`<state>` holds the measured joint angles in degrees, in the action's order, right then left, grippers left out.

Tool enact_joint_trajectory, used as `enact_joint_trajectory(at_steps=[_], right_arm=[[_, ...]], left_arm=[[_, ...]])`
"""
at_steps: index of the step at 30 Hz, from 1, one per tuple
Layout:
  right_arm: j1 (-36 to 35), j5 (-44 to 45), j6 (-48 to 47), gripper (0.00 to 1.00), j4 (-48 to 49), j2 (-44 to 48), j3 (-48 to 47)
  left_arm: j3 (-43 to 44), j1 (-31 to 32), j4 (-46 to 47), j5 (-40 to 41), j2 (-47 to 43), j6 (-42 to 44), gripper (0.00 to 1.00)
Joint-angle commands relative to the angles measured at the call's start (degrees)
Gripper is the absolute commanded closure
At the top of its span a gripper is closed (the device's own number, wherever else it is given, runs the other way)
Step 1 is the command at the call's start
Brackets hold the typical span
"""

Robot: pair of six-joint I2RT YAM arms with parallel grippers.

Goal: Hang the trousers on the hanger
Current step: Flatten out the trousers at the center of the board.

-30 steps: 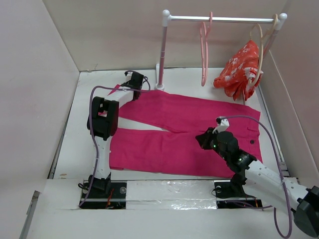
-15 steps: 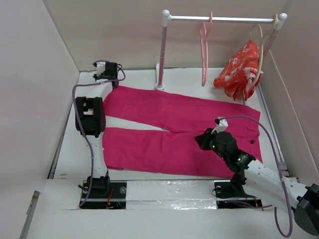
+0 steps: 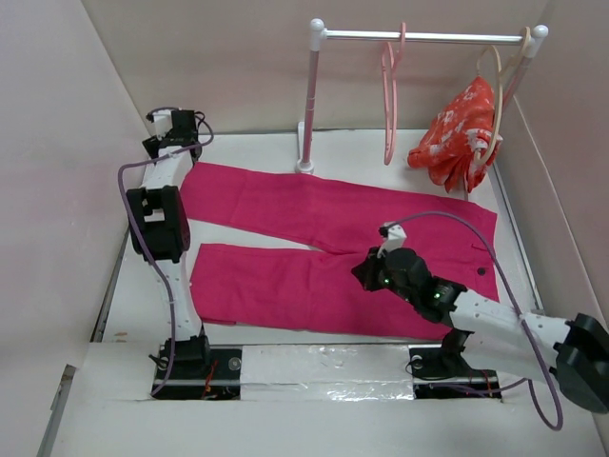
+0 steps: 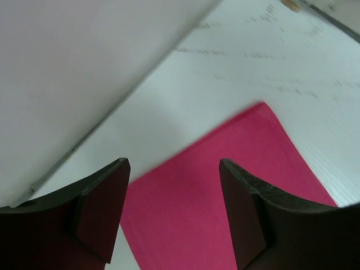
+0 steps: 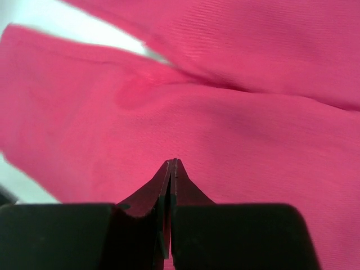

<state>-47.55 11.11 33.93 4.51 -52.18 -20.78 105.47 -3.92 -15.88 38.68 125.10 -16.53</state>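
View from above of a white surface (image 3: 247,152) boxed in by pale walls, with two robot arms mounted at its near edge. The magenta-pink trousers (image 3: 314,214) lie flat across the middle of the surface, waist toward the right and both legs stretching left in a narrow V. One leg lies nearer the back wall and the other nearer the arms.

The left arm reaches to the far left corner. Its end effector (image 3: 174,126) hangs just past the hem of the far leg. In the left wrist view, this end effector (image 4: 174,211) has its two dark fingers (image 4: 100,211) spread wide with nothing between them. Below lie the corner of the pink leg hem and bare white surface.

The right arm leans in low over the trousers near the crotch, its end effector (image 3: 365,274) above the near leg. In the right wrist view, its fingertips (image 5: 170,169) are pressed together just over the cloth. Whether they pinch any fabric cannot be told.

At the back stands a small clothes rack with a metal rail (image 3: 428,37). The thin salmon-pink hanger (image 3: 389,105) hangs bare on it, well apart from the trousers. To its right, a red-orange floral garment (image 3: 459,129) hangs on a beige hanger (image 3: 497,71).
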Motion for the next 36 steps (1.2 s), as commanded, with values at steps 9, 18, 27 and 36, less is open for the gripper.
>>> enact_joint_trajectory(at_steps=[9, 18, 27, 36], right_arm=[[-23.45, 4.88, -7.3, 0.73, 5.33, -32.78, -30.62], [-34.1, 10.5, -12.31, 0.44, -3.1, -63.46, -61.71], [-35.33, 11.82, -15.56, 0.48, -7.32, -76.83, -77.47], [-34.19, 15.6, -12.23, 0.63, -8.82, -81.67, -82.67]], left_arm=[[-27.84, 6.03, 13.49, -29.77, -40.39, -17.8, 0.59], [-46.4, 6.03, 14.47, -36.82, -76.54, -19.15, 0.59], [-42.02, 6.03, 9.12, -43.86, -87.73, -16.51, 0.57], [-44.03, 6.03, 10.16, -46.58, -91.61, -15.37, 0.57]])
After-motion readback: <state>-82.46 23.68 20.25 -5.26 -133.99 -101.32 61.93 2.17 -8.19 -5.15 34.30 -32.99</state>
